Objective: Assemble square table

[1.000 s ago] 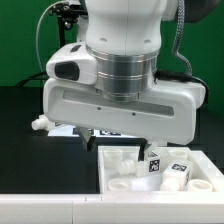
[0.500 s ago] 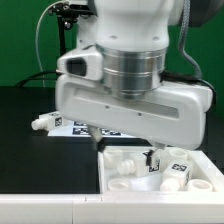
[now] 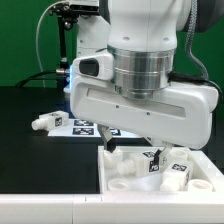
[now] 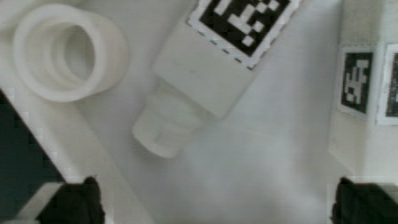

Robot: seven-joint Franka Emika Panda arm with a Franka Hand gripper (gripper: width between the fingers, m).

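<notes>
The white square panel [image 3: 118, 178] lies at the front of the exterior view's right, its raised rim facing up. Stubby white legs with black-and-white tags [image 3: 178, 170] lie on it. In the wrist view one tagged leg [image 4: 199, 80] lies flat on the panel [image 4: 267, 160] beside a round corner socket [image 4: 68, 52]. Part of another tagged leg [image 4: 365, 85] shows at the frame's edge. My gripper [image 3: 130, 148] hangs just above the panel, open, with nothing between its dark fingertips [image 4: 75, 200]. One more leg [image 3: 45, 122] lies on the black table at the exterior view's left.
The marker board [image 3: 85, 127] lies flat on the table behind the panel, partly hidden by my gripper body. A long white bar [image 3: 50, 208] runs along the front edge. A green backdrop and a dark stand with cables [image 3: 68, 40] rise at the back.
The arm has shifted toward the exterior view's right and sunk slightly over the panel. The jaws stay wide open. No part has moved.
</notes>
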